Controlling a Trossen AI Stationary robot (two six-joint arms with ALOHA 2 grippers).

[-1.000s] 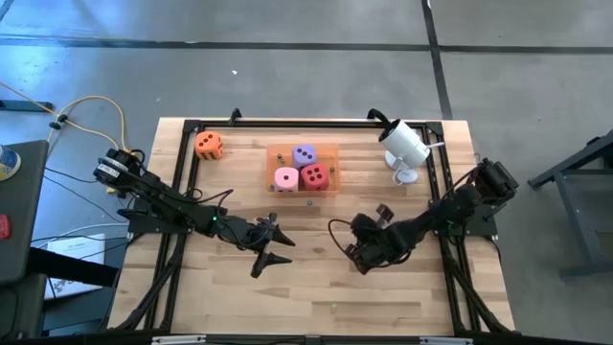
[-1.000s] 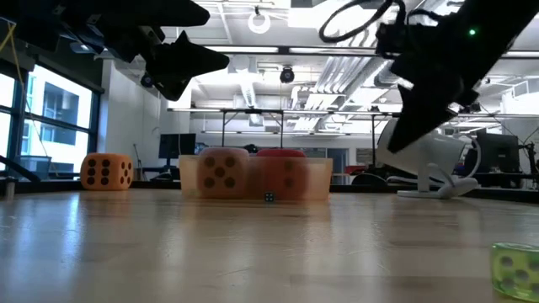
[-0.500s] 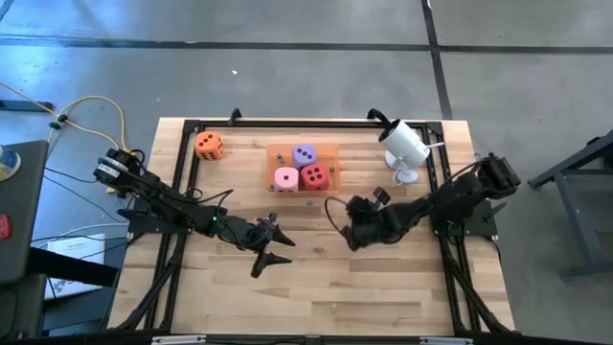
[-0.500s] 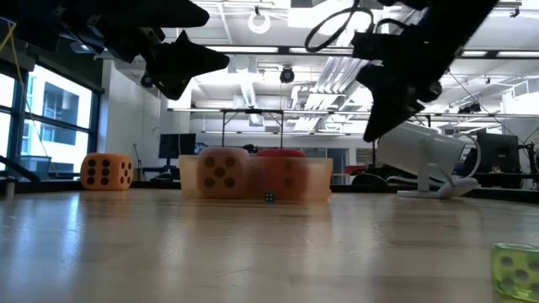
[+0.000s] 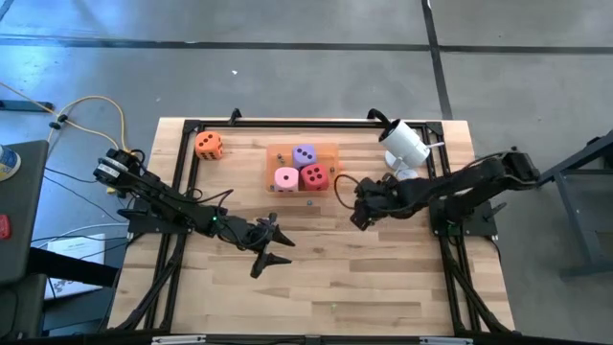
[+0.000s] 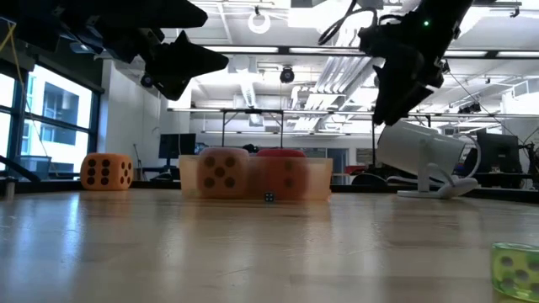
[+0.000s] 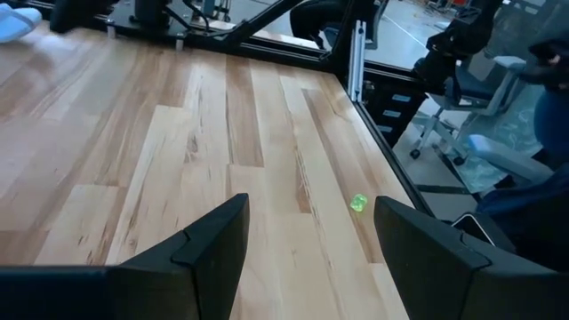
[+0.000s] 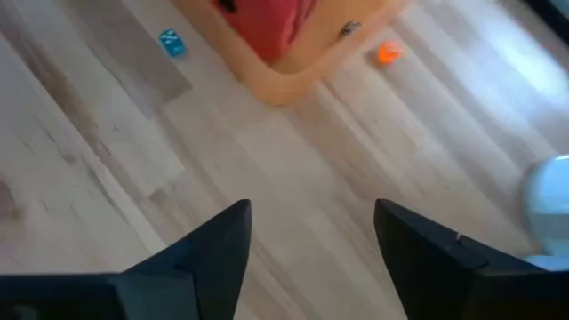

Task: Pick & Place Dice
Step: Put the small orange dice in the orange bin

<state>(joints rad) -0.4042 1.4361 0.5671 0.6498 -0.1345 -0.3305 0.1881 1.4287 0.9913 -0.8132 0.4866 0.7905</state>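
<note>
Since a second ago my right hand (image 5: pixel 356 217) is swinging up the surface (image 5: pixel 316 278) from its lower middle toward the orange tray (image 5: pixel 330 168), and its fingers, shut then, are standing apart now with nothing between them. It is hovering just off the tray's near right corner, above the wood. My left hand (image 5: pixel 273 247) is hanging where it was, below the tray and left of centre, its fingers (image 7: pixel 213 244) spread and holding nothing.

Three of the dice are sitting inside the tray: the purple die (image 5: pixel 305 154) at the back, the pink die (image 5: pixel 286 178) in front on the left, the red die (image 5: pixel 314 176) in front on the right, all close together, each soft-edged with dark pips. The orange die (image 5: pixel 209 145) is resting alone on the wood, well left of the tray near the back frame rail.

A white camera (image 5: pixel 406 144) on its stand is sitting right of the tray, just beyond my right arm. Small game dice are lying about: a blue one (image 8: pixel 171 42) and an orange one (image 8: pixel 387 53) beside the tray wall, a green one (image 6: pixel 514 271) near the front edge.
</note>
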